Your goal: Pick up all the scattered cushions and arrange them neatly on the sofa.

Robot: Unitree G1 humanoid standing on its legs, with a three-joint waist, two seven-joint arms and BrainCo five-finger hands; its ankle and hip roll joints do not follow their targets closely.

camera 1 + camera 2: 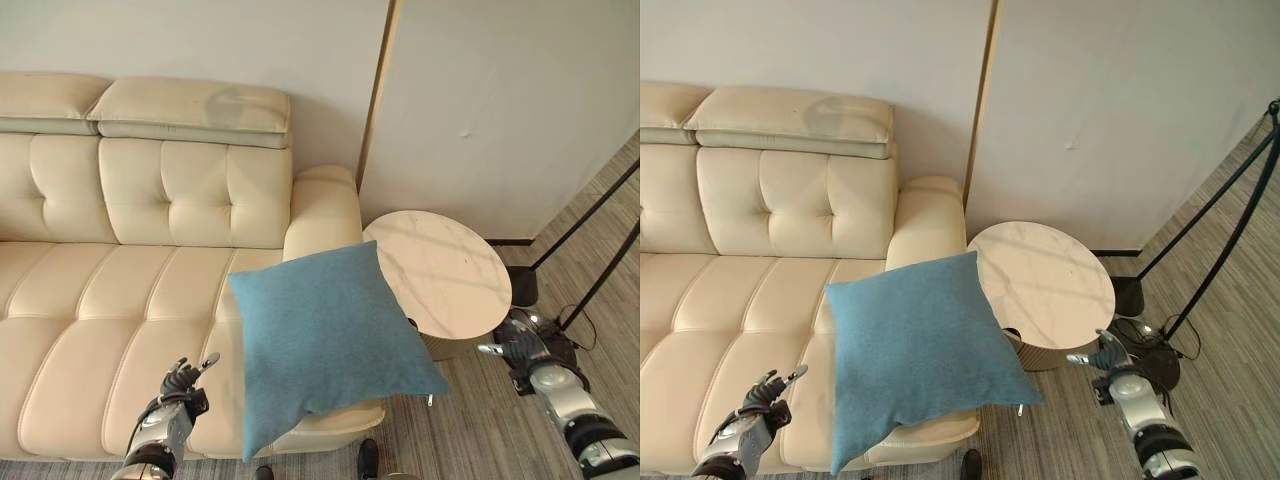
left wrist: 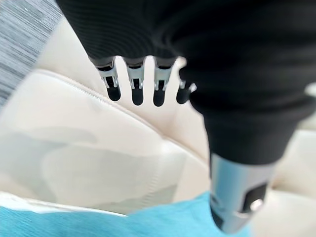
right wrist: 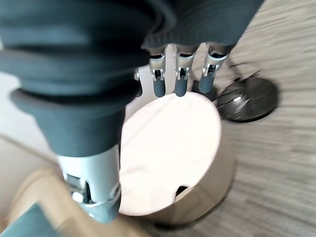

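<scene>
A: Where is the blue cushion (image 1: 325, 340) now?

B: It is at the right end of the cream sofa (image 1: 110, 300), over the sofa's armrest (image 1: 322, 210) and the seat's edge beside it. It is tilted, and its lower right corner goes out past the right side of the sofa's armrest, above the striped grey floor (image 1: 480, 430). No hand touches it. If it rests fully on the sofa, one cannot tell.

A: And the left hand (image 1: 184, 378)?

B: It is over the sofa seat, near the front edge, just left of the cushion and apart from it. Its fingers (image 2: 136, 91) are straight and loose, and they grasp nothing. In the left wrist view the cream leather is seen past the fingertips and an edge of the cushion lies close to the thumb.

A: The right hand (image 1: 1106, 356)?

B: It is far from the sofa, on the other side of the round marble side table (image 1: 440, 270) that stands next to the sofa's armrest. It hovers beside the table's rim, over the floor. Its fingers (image 3: 180, 81) are released too, straight, with nothing in them.

A: Anything else near the sofa?

B: Further from the sofa than the table there is a black stand (image 1: 1215, 260) with a round base on the floor.
</scene>
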